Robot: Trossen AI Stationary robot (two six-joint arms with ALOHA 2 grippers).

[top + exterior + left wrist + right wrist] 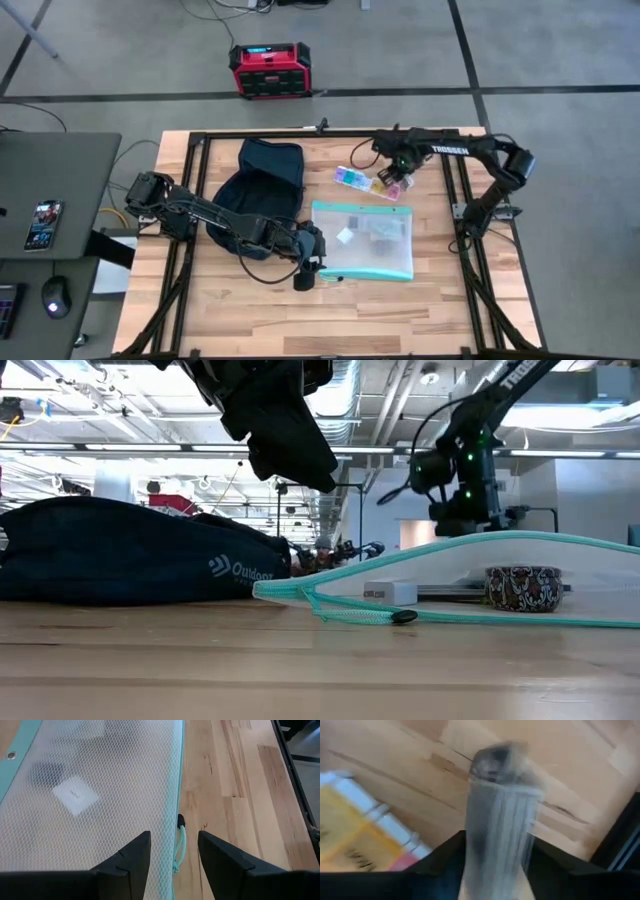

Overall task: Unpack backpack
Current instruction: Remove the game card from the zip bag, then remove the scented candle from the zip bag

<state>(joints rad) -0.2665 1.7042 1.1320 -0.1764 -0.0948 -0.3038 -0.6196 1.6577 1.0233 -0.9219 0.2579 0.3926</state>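
Note:
The dark navy backpack (255,190) lies flat on the table's left half and also shows in the low view (130,555). To its right lies a mesh pouch with a teal edge (362,240). My left gripper (172,840) hovers open over the pouch's near-left corner (305,280), above its teal zip cord (180,845). At the far right my right gripper (398,182) is shut on a grey ribbed cylinder (500,810). Next to it lies a pill box (360,182) with coloured compartments. My right gripper pinches the grey ribbed cylinder between its two fingers, low on the cylinder's body (495,865). The cylinder reaches forward past the fingertips, its darker end (497,757) farthest out. The picture is blurred; whether that end touches the table, I cannot tell.
Inside the pouch lie a small white box (390,592) and a patterned round tin (522,587). A red-black box (268,70) stands on the floor beyond the far edge. Bare wood runs along the table's near edge (330,320).

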